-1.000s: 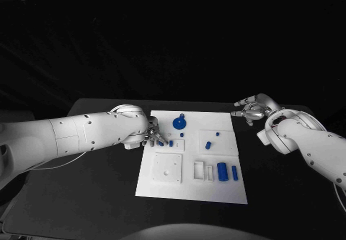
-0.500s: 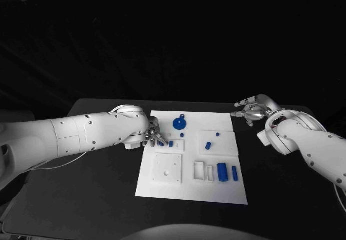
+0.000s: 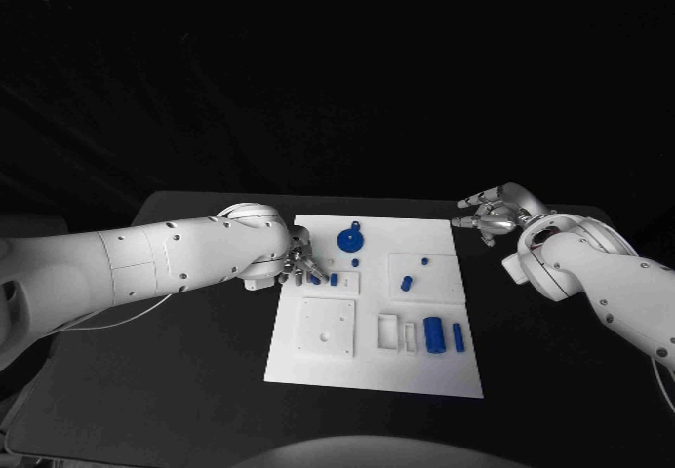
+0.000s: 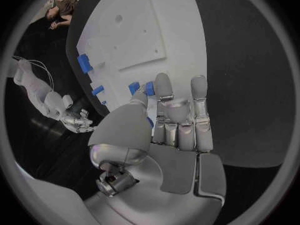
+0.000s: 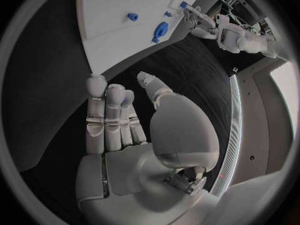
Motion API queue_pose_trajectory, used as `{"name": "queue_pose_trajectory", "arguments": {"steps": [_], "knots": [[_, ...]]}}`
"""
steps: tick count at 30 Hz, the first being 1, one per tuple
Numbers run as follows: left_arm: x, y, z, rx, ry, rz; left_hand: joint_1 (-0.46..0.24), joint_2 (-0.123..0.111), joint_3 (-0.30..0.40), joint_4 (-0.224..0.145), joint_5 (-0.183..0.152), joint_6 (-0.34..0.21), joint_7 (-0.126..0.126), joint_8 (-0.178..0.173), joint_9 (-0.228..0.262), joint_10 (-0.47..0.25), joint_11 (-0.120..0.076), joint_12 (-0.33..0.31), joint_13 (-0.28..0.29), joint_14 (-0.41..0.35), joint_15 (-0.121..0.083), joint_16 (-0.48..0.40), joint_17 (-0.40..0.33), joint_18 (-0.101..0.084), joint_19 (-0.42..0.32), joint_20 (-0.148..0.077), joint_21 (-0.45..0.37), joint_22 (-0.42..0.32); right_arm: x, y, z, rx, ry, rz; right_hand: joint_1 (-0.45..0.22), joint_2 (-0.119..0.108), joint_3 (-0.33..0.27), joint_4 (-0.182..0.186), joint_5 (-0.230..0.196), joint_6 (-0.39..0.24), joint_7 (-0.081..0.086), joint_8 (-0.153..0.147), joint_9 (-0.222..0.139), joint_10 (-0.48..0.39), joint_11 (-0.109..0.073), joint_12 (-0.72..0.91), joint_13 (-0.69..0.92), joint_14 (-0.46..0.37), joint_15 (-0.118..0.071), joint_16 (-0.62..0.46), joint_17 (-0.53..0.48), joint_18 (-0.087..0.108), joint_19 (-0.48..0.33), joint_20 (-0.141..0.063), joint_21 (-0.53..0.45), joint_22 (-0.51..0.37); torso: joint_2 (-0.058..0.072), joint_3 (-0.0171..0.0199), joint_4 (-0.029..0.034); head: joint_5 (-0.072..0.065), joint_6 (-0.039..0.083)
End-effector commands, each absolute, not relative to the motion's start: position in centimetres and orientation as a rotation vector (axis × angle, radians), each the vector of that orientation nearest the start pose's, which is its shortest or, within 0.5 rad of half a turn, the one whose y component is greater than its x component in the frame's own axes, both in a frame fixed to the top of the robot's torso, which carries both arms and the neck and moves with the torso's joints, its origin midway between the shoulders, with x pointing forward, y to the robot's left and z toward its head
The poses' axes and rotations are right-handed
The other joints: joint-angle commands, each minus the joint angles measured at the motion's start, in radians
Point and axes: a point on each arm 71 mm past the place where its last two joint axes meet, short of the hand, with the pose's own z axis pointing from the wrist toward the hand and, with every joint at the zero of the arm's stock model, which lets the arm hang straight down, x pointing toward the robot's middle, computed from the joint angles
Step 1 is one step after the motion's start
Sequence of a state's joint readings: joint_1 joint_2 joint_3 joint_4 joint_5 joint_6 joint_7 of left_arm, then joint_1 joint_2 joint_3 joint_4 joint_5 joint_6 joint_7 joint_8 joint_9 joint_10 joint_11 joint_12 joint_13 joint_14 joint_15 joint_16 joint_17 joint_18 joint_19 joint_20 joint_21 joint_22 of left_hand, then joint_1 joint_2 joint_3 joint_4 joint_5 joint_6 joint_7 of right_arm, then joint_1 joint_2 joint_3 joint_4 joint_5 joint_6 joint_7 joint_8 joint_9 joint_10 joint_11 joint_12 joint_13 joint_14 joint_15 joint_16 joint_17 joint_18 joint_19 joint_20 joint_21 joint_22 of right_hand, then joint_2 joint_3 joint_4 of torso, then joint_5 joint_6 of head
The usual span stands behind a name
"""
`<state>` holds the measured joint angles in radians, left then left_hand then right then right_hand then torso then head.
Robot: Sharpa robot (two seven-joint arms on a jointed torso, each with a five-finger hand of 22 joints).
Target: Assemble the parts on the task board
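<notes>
The white task board (image 3: 327, 366) lies mid-table with several blue parts on it: a round disc (image 3: 349, 237), an oblong piece (image 3: 405, 284) and two cylinders (image 3: 435, 334). My left hand (image 3: 299, 268) hovers low over the board's left edge, fingers pointing at a small recessed plate. In the left wrist view two small blue parts (image 4: 149, 88) lie at its fingertips (image 4: 164, 82). A sliver of blue (image 4: 150, 121) sits pinched between thumb and finger. My right hand (image 3: 488, 216) is off the board's far right corner, fingers apart and holding nothing.
Black table (image 3: 169, 390) surrounds the board on all sides. A square white plate with holes (image 3: 327, 327) and narrow slots (image 3: 394, 331) take up the board's near half. The right wrist view shows the board's edge (image 5: 112, 25) and my left hand (image 5: 200, 22) beyond it.
</notes>
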<state>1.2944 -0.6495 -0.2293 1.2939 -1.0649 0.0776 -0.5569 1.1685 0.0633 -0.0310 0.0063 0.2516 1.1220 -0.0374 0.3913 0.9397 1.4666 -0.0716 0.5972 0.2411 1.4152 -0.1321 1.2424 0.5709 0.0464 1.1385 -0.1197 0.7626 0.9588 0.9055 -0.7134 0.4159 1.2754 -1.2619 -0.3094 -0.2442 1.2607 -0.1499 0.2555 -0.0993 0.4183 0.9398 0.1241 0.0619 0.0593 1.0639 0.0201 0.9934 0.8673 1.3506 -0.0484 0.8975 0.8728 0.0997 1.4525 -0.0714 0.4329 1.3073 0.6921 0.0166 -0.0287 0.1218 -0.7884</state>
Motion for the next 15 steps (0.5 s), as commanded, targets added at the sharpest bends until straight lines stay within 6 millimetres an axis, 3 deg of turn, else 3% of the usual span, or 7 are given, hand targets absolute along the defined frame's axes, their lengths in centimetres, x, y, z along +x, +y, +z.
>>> {"name": "queue_pose_trajectory", "arguments": {"steps": [1, 15], "knots": [[50.27, 20.90, -26.73, -0.145, 2.399, -0.115, 0.007, 0.006, 0.013, -0.012, -0.001, -0.003, 0.002, -0.005, 0.002, 0.049, -0.007, 0.000, 0.000, 0.001, 0.002, -0.003, -0.002, 0.001, -0.001, 0.001, -0.004, 0.002, 53.07, -24.87, -21.06, 0.529, 1.662, 0.635, -0.004, 0.001, -0.005, 0.004, 0.005, -0.005, 0.001, -0.003, 0.000, -0.008, -0.002, 0.002, -0.001, -0.006, -0.003, 0.001, -0.002, 0.017, 0.002, 0.003, -0.006, 0.043, 0.000, 0.0004, -0.0005, 0.000, -0.001], [50.33, 21.30, -26.88, -0.135, 2.428, -0.099, 0.027, 0.010, 0.015, -0.020, -0.006, -0.006, 0.003, -0.005, 0.003, 0.049, -0.006, -0.002, 0.000, -0.001, 0.005, -0.001, 0.000, 0.008, -0.004, 0.010, -0.005, 0.003, 53.06, -24.84, -21.13, 0.528, 1.665, 0.635, -0.004, 0.002, -0.007, 0.005, 0.006, -0.003, 0.001, -0.003, 0.000, -0.008, -0.002, 0.002, -0.002, -0.007, -0.002, 0.001, -0.002, 0.016, 0.003, 0.003, -0.005, 0.044, 0.000, 0.0011, -0.0006, -0.001, -0.005]]}}
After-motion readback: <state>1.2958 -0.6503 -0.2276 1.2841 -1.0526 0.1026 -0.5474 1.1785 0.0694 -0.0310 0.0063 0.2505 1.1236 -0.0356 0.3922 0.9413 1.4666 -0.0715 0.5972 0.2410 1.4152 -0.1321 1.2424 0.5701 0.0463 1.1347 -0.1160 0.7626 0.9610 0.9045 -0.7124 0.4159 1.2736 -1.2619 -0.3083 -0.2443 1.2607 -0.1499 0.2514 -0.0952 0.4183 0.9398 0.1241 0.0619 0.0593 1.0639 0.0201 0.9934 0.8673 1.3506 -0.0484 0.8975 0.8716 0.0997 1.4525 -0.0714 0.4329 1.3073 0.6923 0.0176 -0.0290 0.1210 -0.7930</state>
